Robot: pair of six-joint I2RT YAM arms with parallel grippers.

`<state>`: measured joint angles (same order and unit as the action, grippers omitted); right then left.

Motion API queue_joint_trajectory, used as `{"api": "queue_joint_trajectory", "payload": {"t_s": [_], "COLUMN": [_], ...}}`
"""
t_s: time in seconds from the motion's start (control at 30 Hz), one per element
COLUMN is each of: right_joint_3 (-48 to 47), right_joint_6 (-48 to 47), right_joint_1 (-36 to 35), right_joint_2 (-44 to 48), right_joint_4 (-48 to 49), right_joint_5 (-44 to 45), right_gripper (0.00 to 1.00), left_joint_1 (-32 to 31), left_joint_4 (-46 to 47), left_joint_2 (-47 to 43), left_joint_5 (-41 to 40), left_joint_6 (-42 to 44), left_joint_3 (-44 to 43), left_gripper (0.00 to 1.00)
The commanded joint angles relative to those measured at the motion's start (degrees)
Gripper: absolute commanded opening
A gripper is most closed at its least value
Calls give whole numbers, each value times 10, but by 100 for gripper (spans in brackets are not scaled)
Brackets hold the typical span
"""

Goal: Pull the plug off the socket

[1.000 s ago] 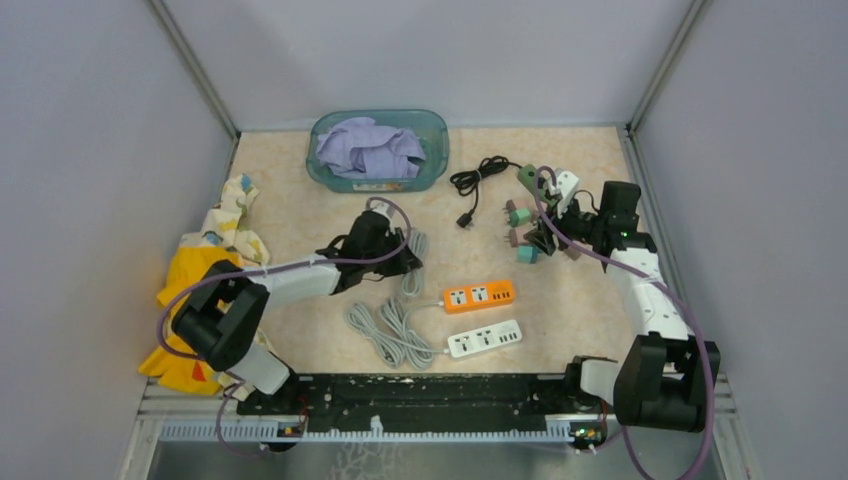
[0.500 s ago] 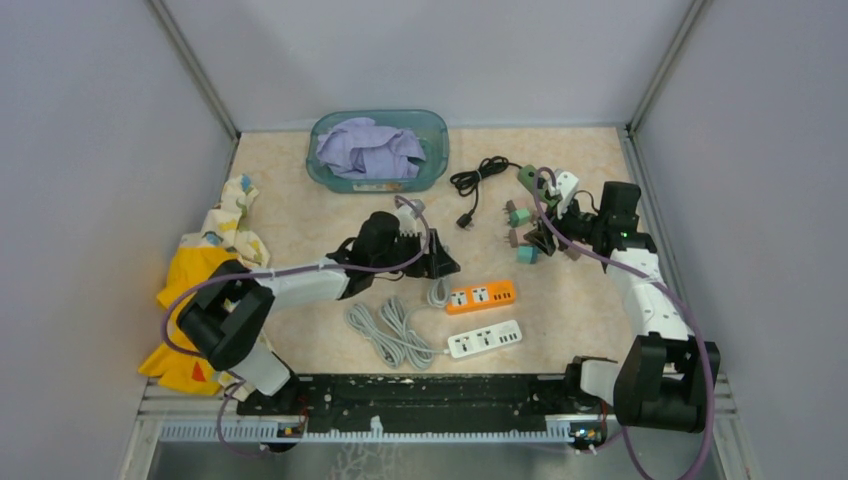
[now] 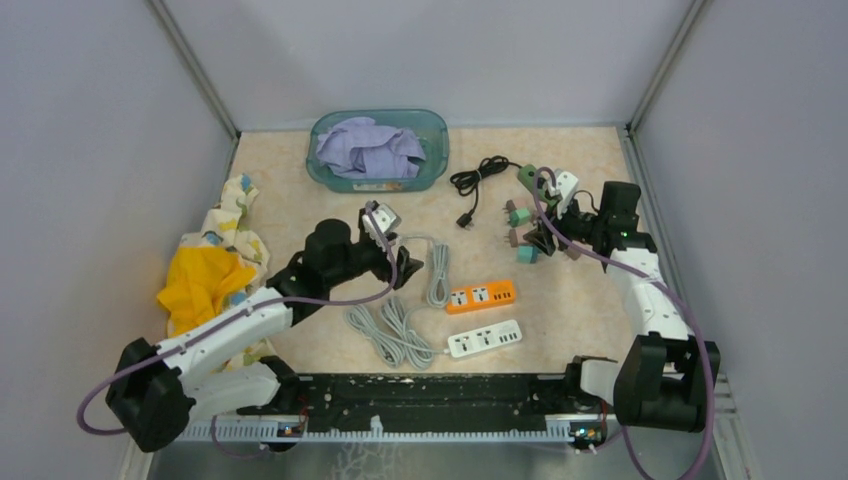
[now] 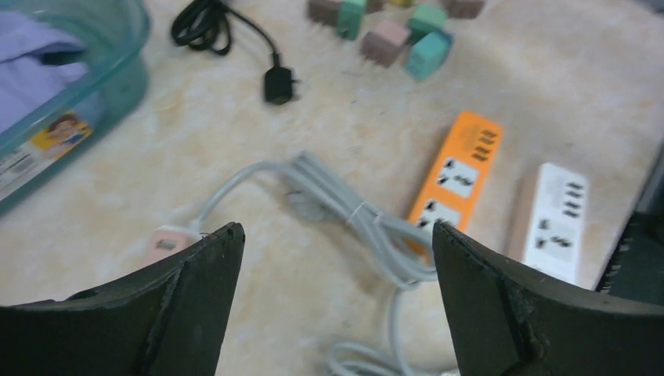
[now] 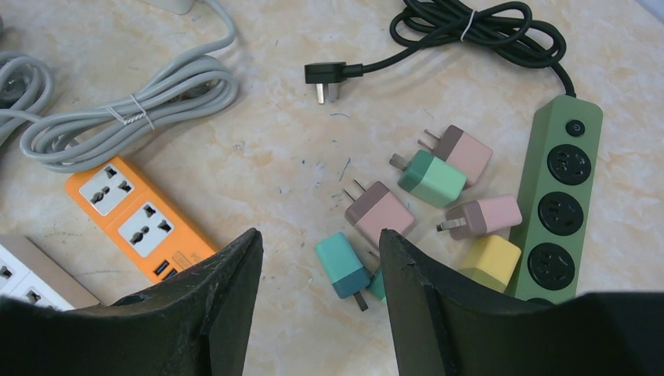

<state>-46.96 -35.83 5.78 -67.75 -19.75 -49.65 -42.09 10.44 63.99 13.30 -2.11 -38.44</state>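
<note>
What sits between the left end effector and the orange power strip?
The tied grey cable bundle; the left wrist view shows it best.

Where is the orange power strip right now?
In the top view the orange power strip lies near the table's middle, just beyond the white power strip and right of the bundled grey cable.

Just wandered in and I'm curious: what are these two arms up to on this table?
They are meant to pull a plug out of a socket. The left gripper hangs wide open over the grey cord beside the orange power strip and holds nothing. The strip's sockets that show are empty. The right gripper hovers with its jaws apart and empty above the loose plugs next to the green power strip.
</note>
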Motion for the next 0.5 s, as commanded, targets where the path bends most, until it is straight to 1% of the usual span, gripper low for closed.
{"api": "queue_joint_trajectory", "payload": {"t_s": [0.0,0.07,0.13,0.2,0.3,0.4,0.47], "right_joint_3": [-18,-17,-16,-16,-14,-16,-16], "right_joint_6": [-8,-7,-6,-5,-1,-2,-2], "right_joint_1": [-4,-4,-4,-4,-4,-8,-10], "right_joint_2": [14,14,13,14,13,10,10], "right_joint_4": [13,15,15,15,20,18,17], "right_joint_5": [-21,-22,-24,-24,-28,-27,-29], "right_gripper": [57,57,57,57,57,57,57], "left_joint_1": [35,80,99,107,124,158,184], "left_joint_4": [-120,-164,-188,-209,-278,-322,-332], "left_joint_2": [-33,-26,-11,6,41,74,98], "left_joint_5": [-133,-109,-110,-117,-129,-93,-69], "left_joint_6": [146,135,136,173,241,299,329], "left_joint_3": [2,-23,-40,-52,-84,-102,-107], "left_gripper": [99,100,100,100,100,100,100]}}
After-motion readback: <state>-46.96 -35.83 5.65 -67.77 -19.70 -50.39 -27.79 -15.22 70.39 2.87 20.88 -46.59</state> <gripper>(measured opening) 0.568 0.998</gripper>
